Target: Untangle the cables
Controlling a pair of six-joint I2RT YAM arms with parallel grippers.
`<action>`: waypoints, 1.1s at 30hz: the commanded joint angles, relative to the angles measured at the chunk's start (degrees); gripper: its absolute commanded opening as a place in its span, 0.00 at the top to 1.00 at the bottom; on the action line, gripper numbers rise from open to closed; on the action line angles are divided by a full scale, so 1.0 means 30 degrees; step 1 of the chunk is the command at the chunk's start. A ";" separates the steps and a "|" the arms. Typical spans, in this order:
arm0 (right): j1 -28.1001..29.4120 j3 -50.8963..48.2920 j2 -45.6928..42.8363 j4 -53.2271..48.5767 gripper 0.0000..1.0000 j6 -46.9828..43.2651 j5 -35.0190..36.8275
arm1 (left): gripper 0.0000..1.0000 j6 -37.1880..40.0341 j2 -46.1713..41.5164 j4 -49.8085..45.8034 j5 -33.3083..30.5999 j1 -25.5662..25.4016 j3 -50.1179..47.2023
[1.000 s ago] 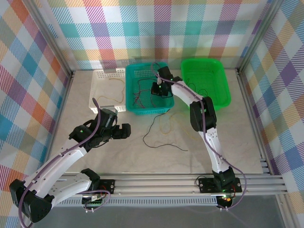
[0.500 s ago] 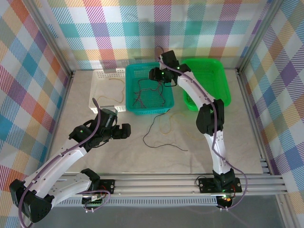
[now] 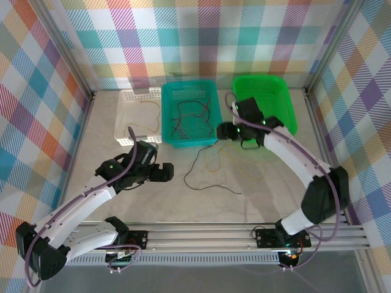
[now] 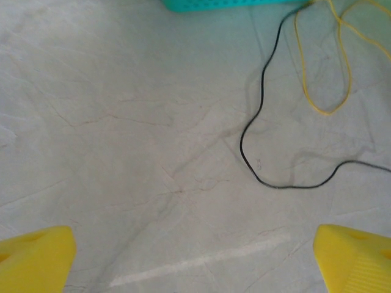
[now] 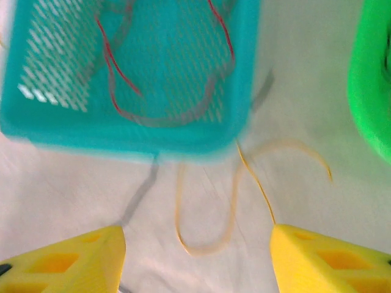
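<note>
Roughly lengthwise, cables (image 3: 190, 113) in teal basket (image 3: 165, 122)

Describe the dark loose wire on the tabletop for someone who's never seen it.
Find the teal basket, the middle of three at the back. On the table in front of it, the black cable snakes toward the near edge, then hooks right. Its looped neighbour is a yellow cable.

Above the silver rail (image 3: 201, 235), our left arm (image 3: 79, 207) and right arm (image 3: 293, 152) share white links, black joints and a purple cord (image 3: 231, 105) each. Our left pincer (image 3: 164, 173) and right pincer (image 3: 227, 131) are black, with yellow wedge fingers (image 4: 36, 256).
</note>
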 commanded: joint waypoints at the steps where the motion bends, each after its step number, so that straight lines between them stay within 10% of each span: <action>1: 0.0133 -0.3634 -0.1850 0.0818 0.35 0.0324 0.0136 | 0.01 -0.0848 0.0956 0.0317 0.0255 -0.1363 -0.0208; 23: 0.0147 -0.7650 -0.9151 0.0800 0.33 0.1237 0.1719 | 0.07 -0.2960 0.9666 0.7205 -0.0449 -0.4201 -0.1200; 33: 0.0150 -0.7172 -1.2130 -0.0382 0.23 0.1145 0.2075 | 0.31 -0.3347 1.2825 0.8752 -0.1077 -0.4205 -0.0118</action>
